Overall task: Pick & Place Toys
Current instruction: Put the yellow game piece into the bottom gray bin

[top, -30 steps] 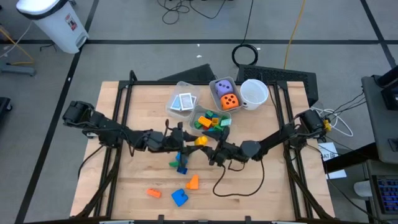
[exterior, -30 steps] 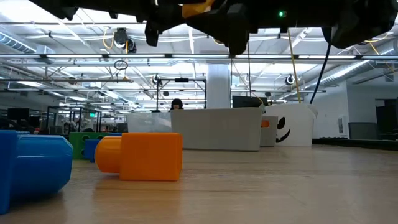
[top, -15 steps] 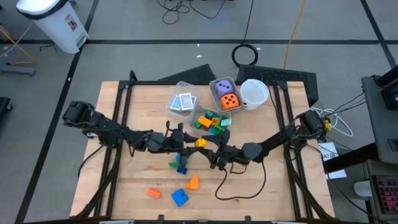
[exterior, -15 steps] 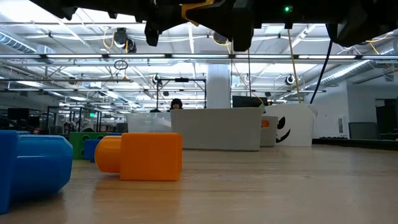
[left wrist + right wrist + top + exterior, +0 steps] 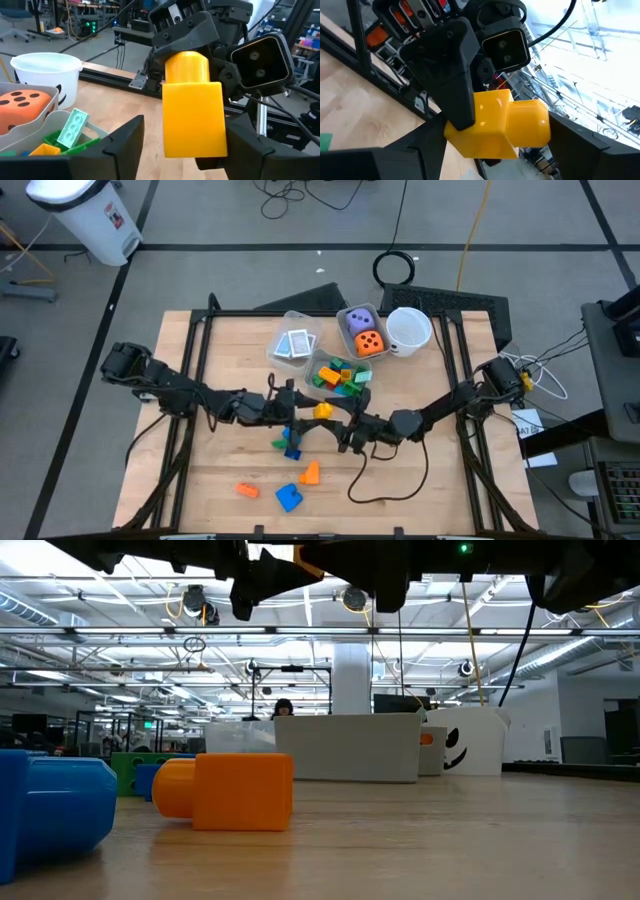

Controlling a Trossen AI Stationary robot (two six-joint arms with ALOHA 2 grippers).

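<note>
Just below the block bin [image 5: 341,376], both arms meet high over the table. The right gripper [image 5: 192,55] pinches the yellow block [image 5: 322,410]; the left gripper [image 5: 457,107] stands wide around it.

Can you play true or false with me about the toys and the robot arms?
1. The yellow block is up in the air between the left gripper and the right gripper. True.
2. The orange die sits in the white cup. False: it is in a clear bin with the purple die.
3. A blue block lies on the table. True.
4. The cards lie loose on the wood. False: they are in another bin.
</note>
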